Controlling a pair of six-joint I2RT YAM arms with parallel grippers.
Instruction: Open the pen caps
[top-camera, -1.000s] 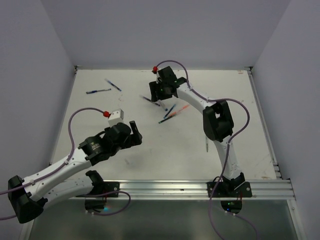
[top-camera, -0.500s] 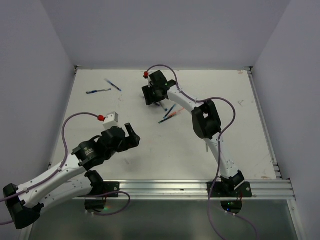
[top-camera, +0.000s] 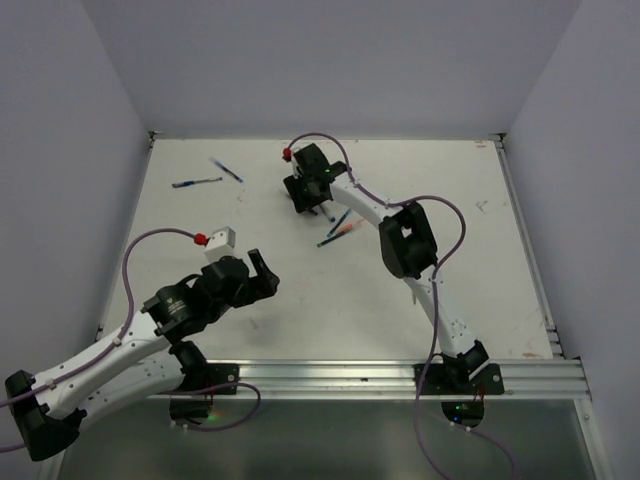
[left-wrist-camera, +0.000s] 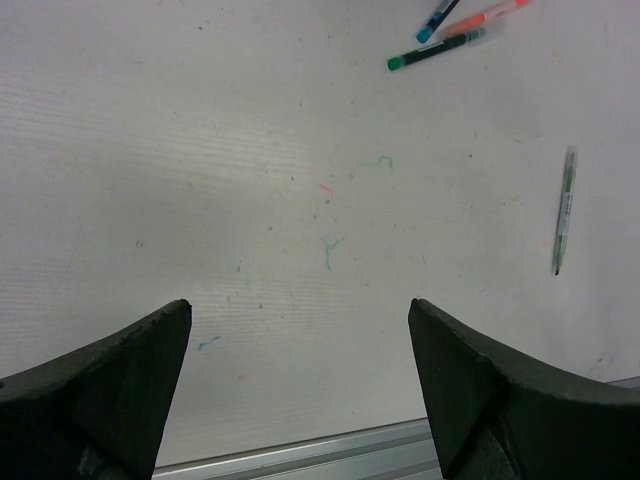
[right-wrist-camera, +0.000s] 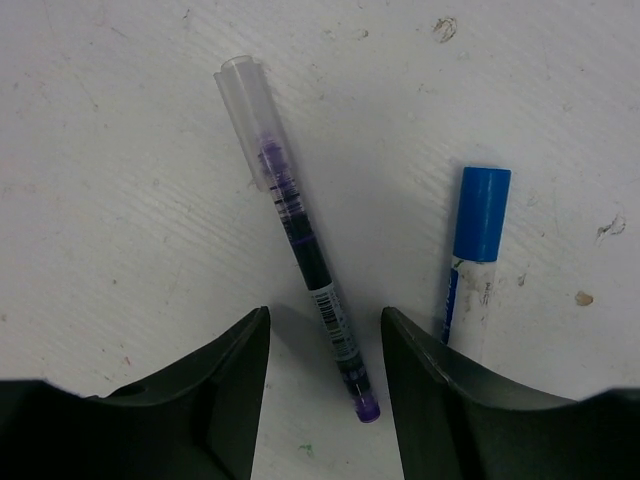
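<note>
On the white surface, the right end effector had been brought astride the purple pen and half narrowed, nothing yet gripped, its clear cap left on; the left end effector was held wide, empty.

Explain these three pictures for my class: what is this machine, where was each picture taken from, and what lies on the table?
Two robot arms are bolted at the near edge of a white table. One picture looks down from above; the other two come from a camera on each wrist, so the dark shapes at their bottom are that arm's own fingers. The left hand is open over bare table, holding nothing. The right hand stands open astride a purple pen with a clear cap, not gripping it; a pen with a blue cap lies beside. Other pens lie scattered further off.
</note>
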